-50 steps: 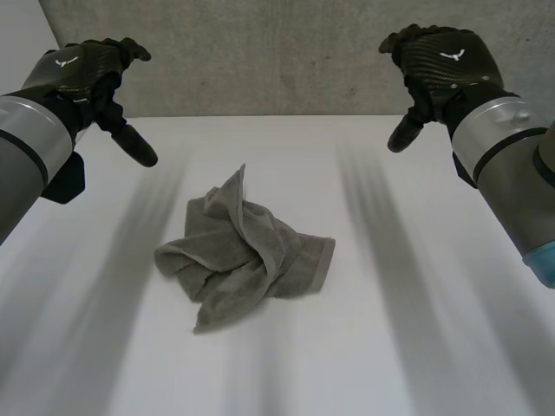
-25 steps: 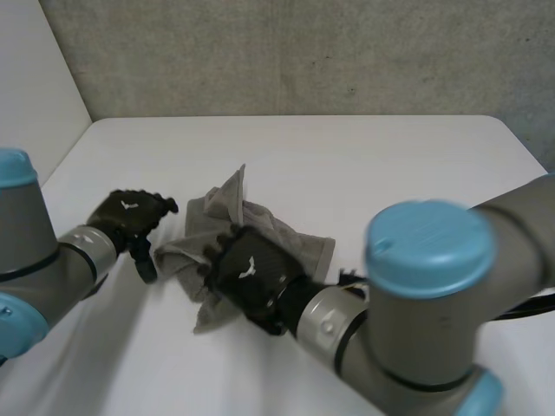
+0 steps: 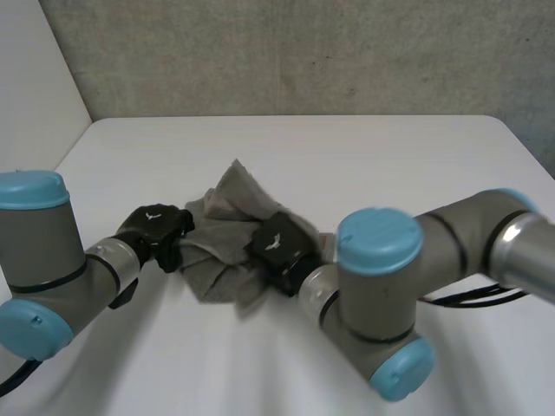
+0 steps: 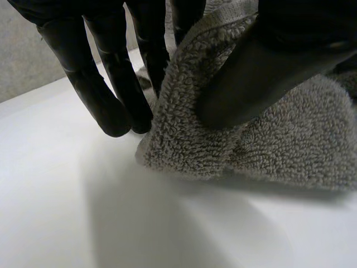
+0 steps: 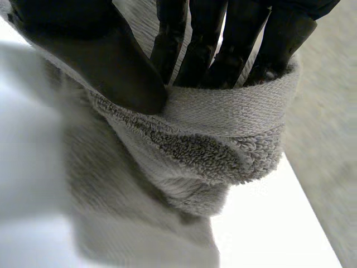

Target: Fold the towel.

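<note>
- The grey towel (image 3: 227,227) lies crumpled on the white table (image 3: 408,165), about in the middle of it and between the two hands; one part of it stands up in a peak on the far side.
- The left hand (image 3: 156,230) is at the towel's edge on the robot's left side; in the left wrist view its thumb (image 4: 251,72) presses a thick fold of the towel (image 4: 184,128) toward the fingers (image 4: 109,89), so the hand has this edge in a pinch; the fingertips reach down to the table just beside the cloth.
- The right hand (image 3: 279,247) is on the near part of the towel, toward the robot's right side; in the right wrist view the thumb (image 5: 106,61) and the fingers (image 5: 206,50) close on a rolled fold of the towel (image 5: 223,139), which wraps under the fingertips; the rest of the cloth hangs below the hand.
- Both arms are bent low over the table; the left arm (image 3: 52,269) comes in from the left, and the right arm (image 3: 390,286) from the right.
- A grey rough wall (image 3: 303,52) stands behind the table.
</note>
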